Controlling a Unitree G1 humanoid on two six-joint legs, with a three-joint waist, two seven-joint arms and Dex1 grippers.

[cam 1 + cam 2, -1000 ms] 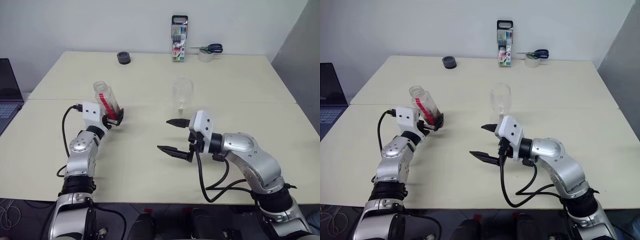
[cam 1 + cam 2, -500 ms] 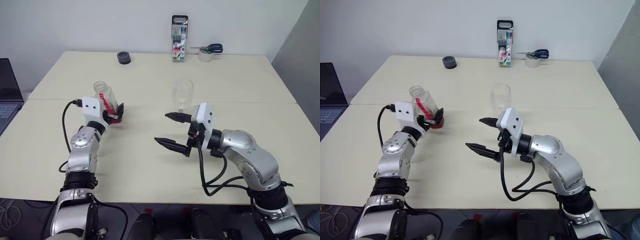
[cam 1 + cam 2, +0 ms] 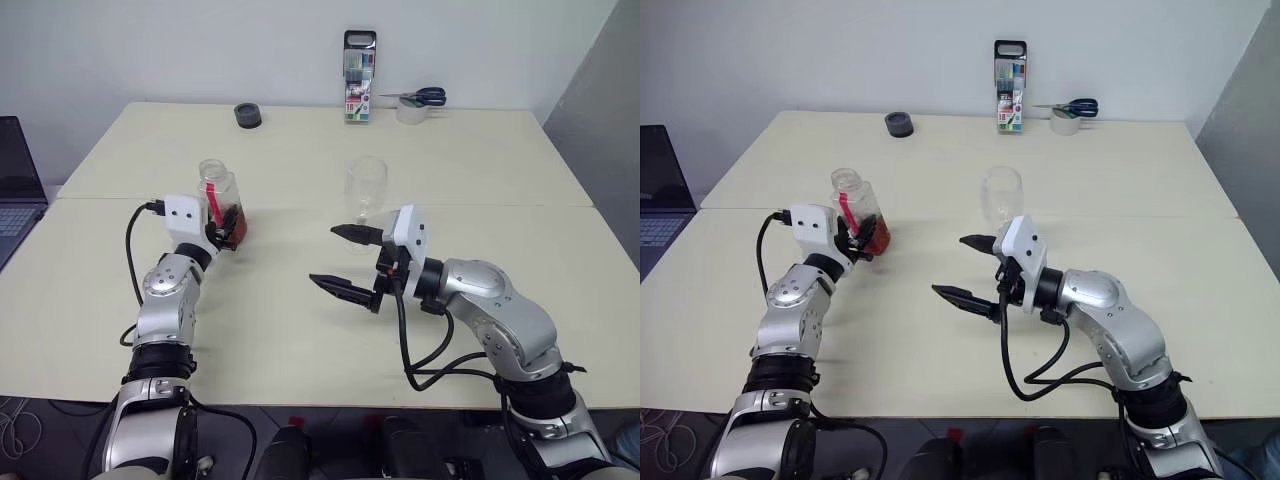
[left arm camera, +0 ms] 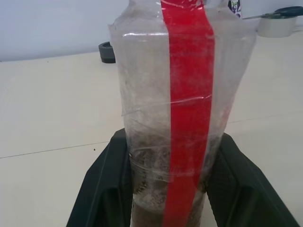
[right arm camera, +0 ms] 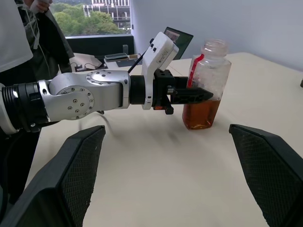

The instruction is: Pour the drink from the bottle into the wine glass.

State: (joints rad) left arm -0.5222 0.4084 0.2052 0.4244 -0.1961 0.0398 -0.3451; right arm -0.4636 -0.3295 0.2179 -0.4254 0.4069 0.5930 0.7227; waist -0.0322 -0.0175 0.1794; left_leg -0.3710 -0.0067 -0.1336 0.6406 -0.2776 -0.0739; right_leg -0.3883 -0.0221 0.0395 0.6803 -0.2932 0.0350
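Note:
The bottle (image 3: 218, 196) stands upright on the left half of the table, clear with a red strip down its side and no cap on its neck. The amber drink (image 5: 200, 114) fills its lower part. My left gripper (image 3: 229, 229) is shut on the bottle low down, its black fingers (image 4: 101, 190) pressed against both sides. The empty wine glass (image 3: 366, 188) stands near the table's middle. Just in front of the glass my right gripper (image 3: 326, 257) is open, pointing left toward the bottle, holding nothing.
At the table's far edge are a black round cap (image 3: 247, 115), a pack of markers (image 3: 359, 62) and a tape roll (image 3: 410, 112) with scissors on it. A laptop (image 3: 14, 190) sits at the left. A person (image 5: 19, 33) stands beyond the left arm.
The bottle was tilted in my left gripper and now stands upright, with the drink settled at its bottom. My right gripper has barely shifted and stays open.

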